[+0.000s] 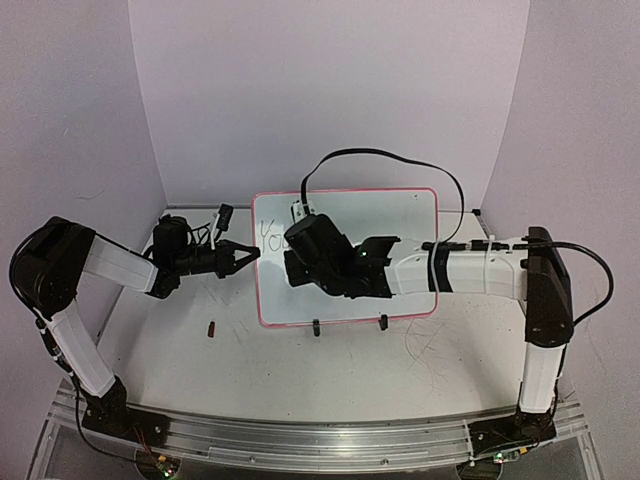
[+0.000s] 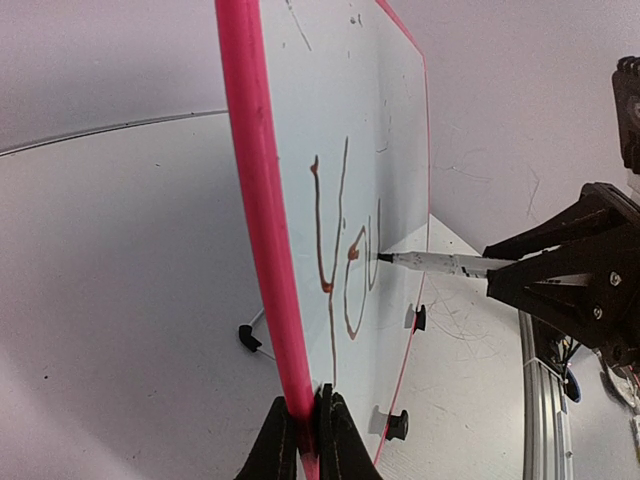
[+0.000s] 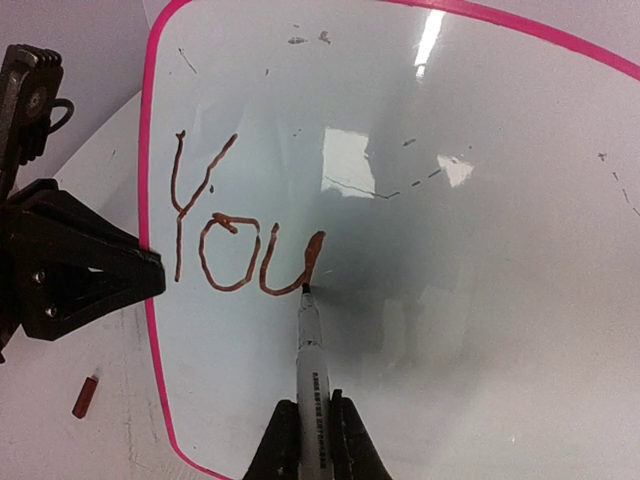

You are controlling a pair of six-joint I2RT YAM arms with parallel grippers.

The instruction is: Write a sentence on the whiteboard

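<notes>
The whiteboard (image 3: 500, 350) is glossy white with a pink-red frame; its letters (image 3: 256, 250) are brownish red. The marker (image 3: 312, 370) is grey with black print and tip. My left tool (image 2: 310, 440) and right tool (image 3: 305, 440) are black.

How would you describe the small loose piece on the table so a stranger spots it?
Find the red-framed whiteboard standing mid-table. Off its near left corner, near the left pincer clamping its edge, lies a short dark-red stub. It lies flat and alone, unlike the board's black feet.
</notes>
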